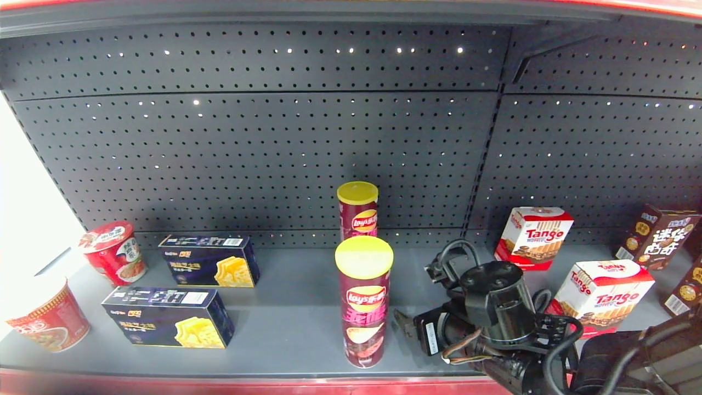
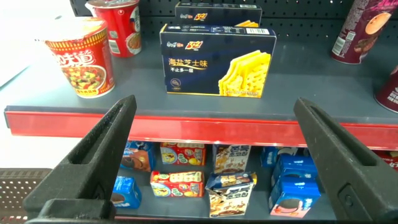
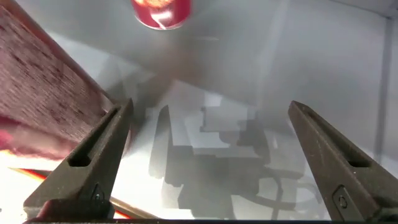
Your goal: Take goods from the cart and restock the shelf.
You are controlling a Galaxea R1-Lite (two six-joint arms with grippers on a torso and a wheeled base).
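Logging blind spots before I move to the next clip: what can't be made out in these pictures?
Head view: the right arm covers a lower corner of the front wafer box; the edge cuts off the far-right brown box.
Right wrist view: the chip can by the right gripper is blurred and cut off by the edge.
Left wrist view: the left gripper's fingers hide some packets under the red shelf edge.

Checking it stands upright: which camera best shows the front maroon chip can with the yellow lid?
Head view: the whole yellow-lidded maroon can, upright, lid to base. Left wrist view catches a sliver; right wrist view a blurred side.
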